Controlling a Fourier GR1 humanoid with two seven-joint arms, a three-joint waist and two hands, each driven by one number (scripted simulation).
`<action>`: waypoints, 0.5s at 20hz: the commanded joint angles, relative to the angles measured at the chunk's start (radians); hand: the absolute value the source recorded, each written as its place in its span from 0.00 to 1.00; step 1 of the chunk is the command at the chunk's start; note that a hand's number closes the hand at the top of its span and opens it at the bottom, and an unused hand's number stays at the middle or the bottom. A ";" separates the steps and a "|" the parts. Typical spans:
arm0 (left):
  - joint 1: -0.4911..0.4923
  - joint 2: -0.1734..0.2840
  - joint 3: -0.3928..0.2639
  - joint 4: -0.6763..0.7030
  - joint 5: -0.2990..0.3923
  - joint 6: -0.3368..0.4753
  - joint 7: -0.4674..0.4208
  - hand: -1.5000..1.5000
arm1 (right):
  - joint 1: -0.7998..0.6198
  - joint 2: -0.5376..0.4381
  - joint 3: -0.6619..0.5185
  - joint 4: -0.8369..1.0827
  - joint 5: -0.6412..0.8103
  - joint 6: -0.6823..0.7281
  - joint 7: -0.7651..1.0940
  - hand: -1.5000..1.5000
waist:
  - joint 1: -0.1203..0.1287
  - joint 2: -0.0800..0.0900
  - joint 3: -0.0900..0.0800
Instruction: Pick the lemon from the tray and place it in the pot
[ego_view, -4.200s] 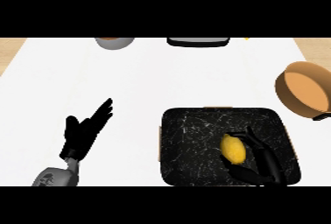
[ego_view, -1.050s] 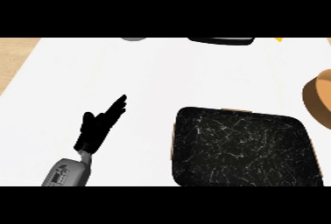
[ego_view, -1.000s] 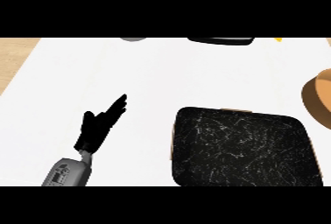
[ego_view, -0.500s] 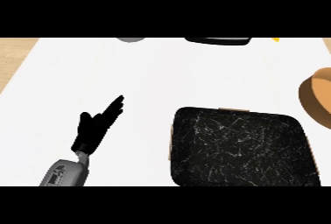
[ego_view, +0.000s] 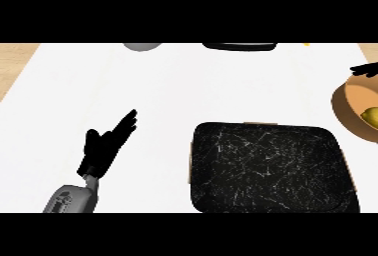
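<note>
The lemon (ego_view: 370, 116) lies inside the tan pot (ego_view: 347, 107) at the right edge of the head view, only partly in the picture. The black marbled tray (ego_view: 267, 169) sits at the lower right of the white counter with nothing on it. My right hand (ego_view: 364, 69) shows only as dark fingers at the right edge, just above the pot's rim; whether they are straight or curled is hidden. My left hand (ego_view: 103, 147) rests open at the lower left, fingers pointing up and to the right, well apart from the tray.
A grey round object (ego_view: 142, 46) and a dark flat object (ego_view: 241, 46) sit at the counter's far edge. A wooden strip (ego_view: 15, 65) borders the counter on the left.
The lemon, out of sight in the recent frames, now shows inside the pot, and my right hand's fingers have appeared above the pot's rim. The left hand has stayed put.
</note>
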 joint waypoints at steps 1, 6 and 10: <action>0.013 0.011 0.012 -0.009 0.006 -0.003 0.001 0.50 | -0.059 0.027 -0.128 0.063 -0.183 0.234 -0.091 0.00 | -0.018 -0.009 -0.001; -0.031 0.010 0.020 0.020 0.007 -0.008 0.017 0.50 | -0.167 0.028 -0.286 0.191 -0.360 0.305 0.098 0.00 | -0.017 0.001 0.000; 0.013 0.000 0.006 -0.038 0.009 -0.002 0.021 0.50 | -0.213 -0.046 -0.389 0.289 -0.457 0.333 0.188 0.00 | -0.002 0.002 0.002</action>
